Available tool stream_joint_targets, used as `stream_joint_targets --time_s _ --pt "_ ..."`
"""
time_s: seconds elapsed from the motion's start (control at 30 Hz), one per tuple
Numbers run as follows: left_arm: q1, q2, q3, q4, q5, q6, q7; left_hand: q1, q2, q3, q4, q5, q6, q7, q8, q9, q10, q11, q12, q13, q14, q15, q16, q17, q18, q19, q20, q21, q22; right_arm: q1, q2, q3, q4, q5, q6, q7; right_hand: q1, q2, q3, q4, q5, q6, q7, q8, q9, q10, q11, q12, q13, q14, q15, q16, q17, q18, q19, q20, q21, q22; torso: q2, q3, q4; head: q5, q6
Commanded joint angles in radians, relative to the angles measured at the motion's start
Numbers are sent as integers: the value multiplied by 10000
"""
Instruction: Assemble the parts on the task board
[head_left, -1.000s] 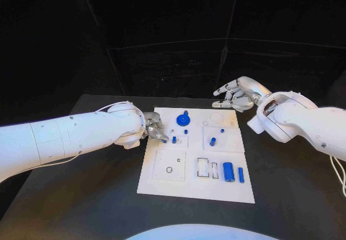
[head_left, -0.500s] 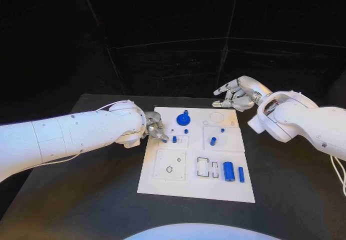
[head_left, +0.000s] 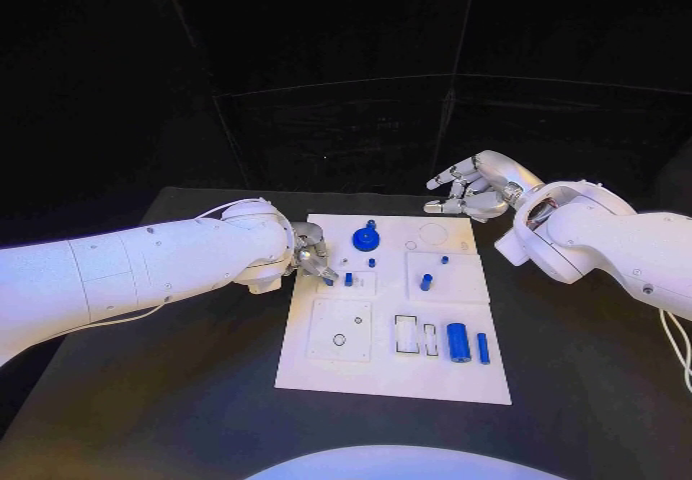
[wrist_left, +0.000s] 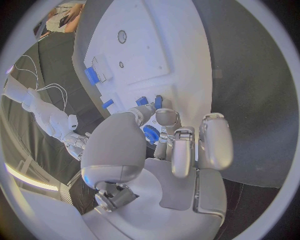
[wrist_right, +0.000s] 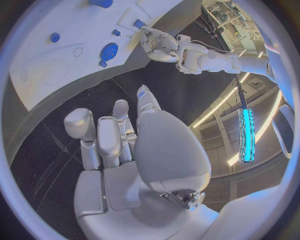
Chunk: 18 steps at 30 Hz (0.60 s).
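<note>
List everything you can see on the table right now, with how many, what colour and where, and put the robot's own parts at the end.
Table: one, black, under everything.
Task board: one, white, middle of the table.
Gear-shaped part: one, blue, far end of the board.
Large cylinder: one, blue, lying near the board's near right corner.
Slim bar: one, blue, just right of the large cylinder.
Small parts: several, blue, scattered across the board's far half; exact count unclear.
Left robot hand: one, silver, at the board's left edge, fingertips at a small blue part.
Right robot hand: one, silver, above the board's far right corner, holding nothing.
</note>
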Motion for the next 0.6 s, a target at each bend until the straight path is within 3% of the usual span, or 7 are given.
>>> stream_joint_targets --time_s 0.03,0.6 --pt "-40 53 -32 -36 -18 468 -110 -157 -20 357 -441 6 99 -104 56 -6 83 -40 66 21 1056 -78 62 2635 -17 158 -74 45 15 20 -2 6 27 24 19 52 -13 98 -5 65 51 -31 -2 59 -1 -76 -4 13 -16 36 -58 -41 10 196 22 -23 -58 -7 -3 1 13 -9 7" --pt "-32 274 -30 -323 -18 414 -125 -703 -18 -204 -191 -5 243 -158 109 -16 114 -82 134 72 1056 -118 62 2635 -36 187 -116 102 104 20 3 6 43 24 13 43 -13 98 -5 65 51 -31 -2 59 -1 -76 -4 13 -16 36 -58 -41 10 196 22 -23 -58 -7 6 5 17 -28 6"
